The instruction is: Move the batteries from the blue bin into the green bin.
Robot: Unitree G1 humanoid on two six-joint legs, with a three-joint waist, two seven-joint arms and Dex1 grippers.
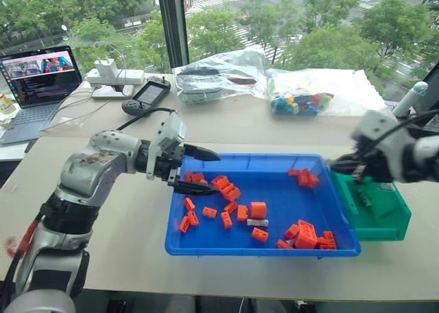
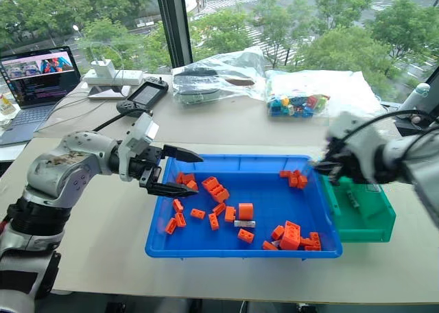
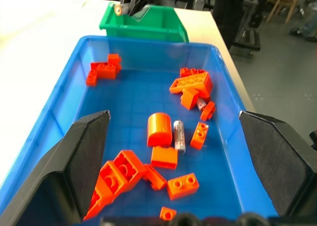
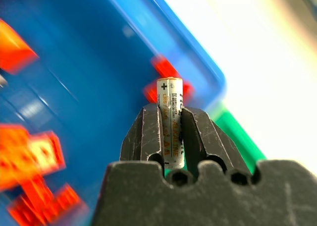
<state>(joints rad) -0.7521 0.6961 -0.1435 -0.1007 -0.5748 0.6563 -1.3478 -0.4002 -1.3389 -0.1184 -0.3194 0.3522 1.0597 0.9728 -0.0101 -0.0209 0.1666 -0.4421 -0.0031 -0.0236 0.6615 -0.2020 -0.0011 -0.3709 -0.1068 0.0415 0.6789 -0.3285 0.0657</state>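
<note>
Silver-grey, one battery (image 4: 170, 125) is clamped upright between the right gripper's (image 4: 170, 118) jaws, at the blue bin's (image 1: 274, 248) right edge beside the green bin (image 1: 384, 220). Two other batteries are seen lying among orange bricks (image 1: 305, 235) in the blue bin, while the left gripper (image 1: 199, 170) is held at its left rim, jaws apart.

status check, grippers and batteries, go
Right gripper shut on a battery at green bin. Left gripper open over blue bin. Two batteries left among orange bricks.
</note>
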